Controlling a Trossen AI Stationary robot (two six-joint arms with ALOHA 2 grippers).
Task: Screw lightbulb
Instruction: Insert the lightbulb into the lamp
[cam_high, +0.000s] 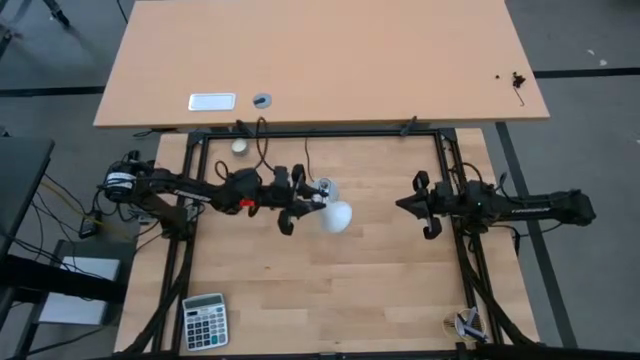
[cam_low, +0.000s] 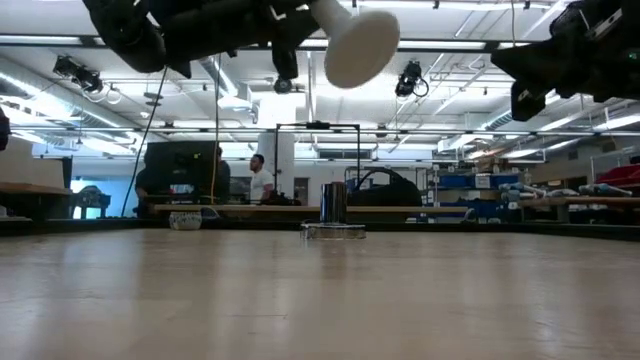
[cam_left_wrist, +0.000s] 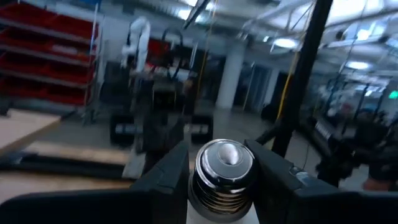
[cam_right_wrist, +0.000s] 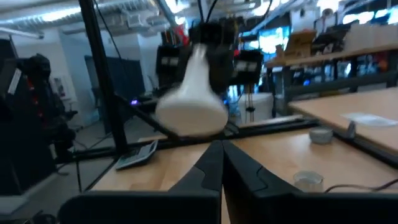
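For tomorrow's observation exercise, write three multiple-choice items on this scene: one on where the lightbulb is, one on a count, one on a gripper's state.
1. Where is the lightbulb?
A. Lying on the table
B. Held in the air by the left gripper
C. Screwed into the socket

2. How many calculators lie on the table?
A. None
B. One
C. Three

3. What state is the right gripper in?
A. Shut, holding nothing
B. Shut on the lightbulb
C. Wide open around the socket

Answers:
1 B: the left gripper clamps the screw base of the lightbulb, which the low view shows well above the table.
2 B: a single calculator lies at the table's near left corner.
3 A: the right gripper has its fingers pressed together with nothing between them.
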